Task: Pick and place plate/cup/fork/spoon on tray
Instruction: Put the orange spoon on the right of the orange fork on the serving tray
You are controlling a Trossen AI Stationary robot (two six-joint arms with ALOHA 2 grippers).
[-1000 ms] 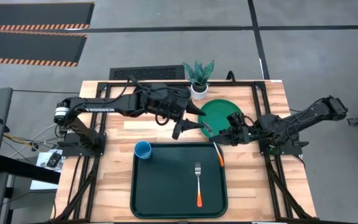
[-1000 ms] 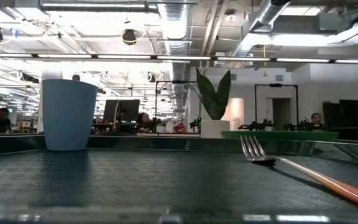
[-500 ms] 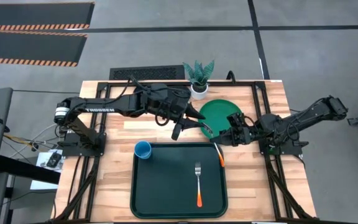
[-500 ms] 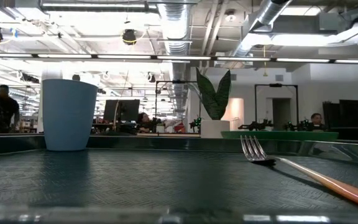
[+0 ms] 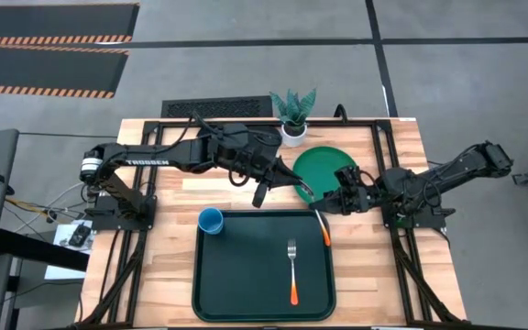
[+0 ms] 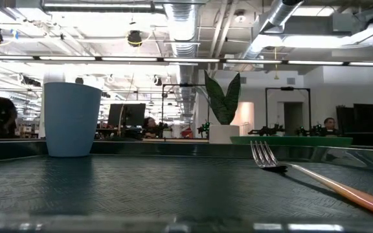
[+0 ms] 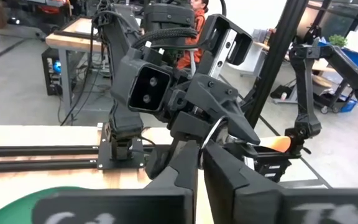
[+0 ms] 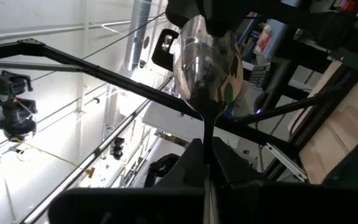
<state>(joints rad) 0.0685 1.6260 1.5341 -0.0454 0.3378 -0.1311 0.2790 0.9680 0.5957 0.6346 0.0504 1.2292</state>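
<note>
The dark green tray (image 5: pixel 246 275) lies at the table's near middle. On it the blue cup (image 5: pixel 211 220) stands upright in the far left corner and the fork (image 5: pixel 292 266) lies flat right of centre. The green plate (image 5: pixel 330 165) rests on the table beyond the tray's far right corner. The orange-handled spoon (image 5: pixel 323 225) is between plate and tray, its handle over the tray's right rim. My right gripper (image 5: pixel 328 204) is shut on it from the right. My left gripper (image 5: pixel 294 186) is shut at its bowl end, beside the plate's left edge. My left gripper has its two fingers (image 7: pixel 185 174) shut on the tip of the spoon's silver bowl (image 8: pixel 205 28), coming from the table's left. Its own fingers hide how far back the bowl reaches. My right gripper pinches the spoon's thin metal neck (image 8: pixel 207 134) between its two fingers, just below the bowl. The fingers come roughly level from the table's right and lie across the spoon. The orange handle (image 5: pixel 324 234) sticks out toward the near edge; whether it rests on the tray's rim cannot be told.
A white pot with a green plant (image 5: pixel 292 128) stands at the far edge, just behind my left gripper and the plate. Bare wood lies left of the tray and at the table's right side. The tray's middle and near left are bare.
My left gripper has shut: its fingers stood wide apart a second ago, half closed half a second ago, and are now together at the spoon's bowl. My right gripper and the spoon have kept still.
</note>
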